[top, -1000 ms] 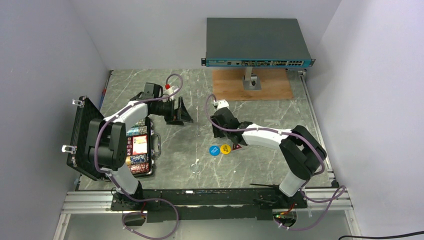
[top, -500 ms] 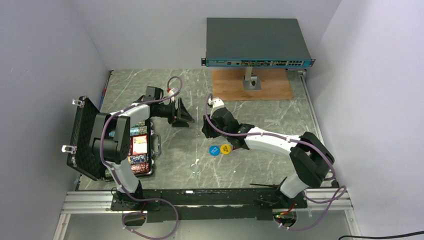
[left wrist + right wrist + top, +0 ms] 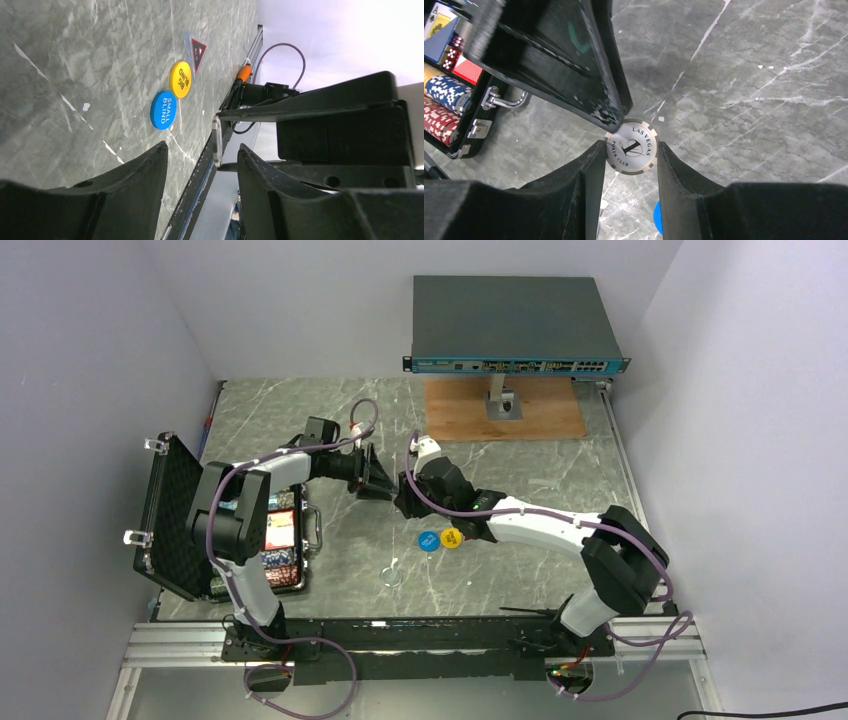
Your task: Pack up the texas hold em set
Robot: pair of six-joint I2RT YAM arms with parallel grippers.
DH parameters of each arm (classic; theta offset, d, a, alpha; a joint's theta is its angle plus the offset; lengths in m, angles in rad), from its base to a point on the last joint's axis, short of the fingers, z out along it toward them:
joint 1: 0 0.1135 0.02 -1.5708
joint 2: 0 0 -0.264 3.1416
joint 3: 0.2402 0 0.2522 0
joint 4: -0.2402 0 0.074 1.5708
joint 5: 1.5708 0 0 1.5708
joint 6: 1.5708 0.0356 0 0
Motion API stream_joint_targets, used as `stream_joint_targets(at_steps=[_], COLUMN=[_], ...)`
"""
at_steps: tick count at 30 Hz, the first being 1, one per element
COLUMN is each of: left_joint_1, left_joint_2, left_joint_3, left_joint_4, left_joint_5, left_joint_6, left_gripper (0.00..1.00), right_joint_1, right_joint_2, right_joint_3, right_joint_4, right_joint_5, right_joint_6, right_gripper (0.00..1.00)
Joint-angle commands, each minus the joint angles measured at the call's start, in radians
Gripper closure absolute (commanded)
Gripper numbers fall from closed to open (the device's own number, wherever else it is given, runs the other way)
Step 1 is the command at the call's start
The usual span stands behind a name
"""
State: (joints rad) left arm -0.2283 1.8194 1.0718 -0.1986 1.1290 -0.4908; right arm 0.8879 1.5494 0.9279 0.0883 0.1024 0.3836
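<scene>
Right wrist view gives you one silvery chip (image 3: 631, 146), printed face toward that camera, pinched by its rim in the right gripper (image 3: 628, 150) over the middle of the table (image 3: 749, 75). From the left wrist you see that same chip edge-on. Your left gripper (image 3: 200, 157) is about half open with nothing in it, its fingertips just beside the chip. On the table lie one blue disc (image 3: 163, 109) and one yellow disc (image 3: 180, 79) side by side, with one red triangular token (image 3: 198, 49) just past the yellow. One black briefcase (image 3: 305, 552) sits open at the table's left. Its long axis runs near to far, its silver handle (image 3: 317, 525) faces the table's middle, and its foam lid (image 3: 165, 505) stands out to the left. Rows of chips (image 3: 446, 92) and one red card box (image 3: 281, 528) lie inside.
</scene>
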Motion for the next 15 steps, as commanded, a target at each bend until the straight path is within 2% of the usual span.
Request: stream_joint_targets(at_steps=[1,12,15], left_joint_1=[-0.017,-0.055,-0.058], left_joint_2=[0.019,0.023,0.022], left_joint_3=[0.028,0.037,0.026], left_joint_4=[-0.009,0.006,0.045], left_joint_5=[0.030,0.092,0.117], left_joint_6=[0.027,0.040,0.015], left_gripper=[0.45,0.68,0.79], right_joint_1=[0.008,0.016,0.016], right_joint_2=[-0.031,-0.021,-0.014], right_joint_3=[0.049,0.060,0.062], right_joint_4=[0.053,0.053,0.054], right_joint_5=[0.003,0.011,0.016], right_joint_6=[-0.020,-0.035,-0.039], right_gripper=[0.60,0.60,0.60])
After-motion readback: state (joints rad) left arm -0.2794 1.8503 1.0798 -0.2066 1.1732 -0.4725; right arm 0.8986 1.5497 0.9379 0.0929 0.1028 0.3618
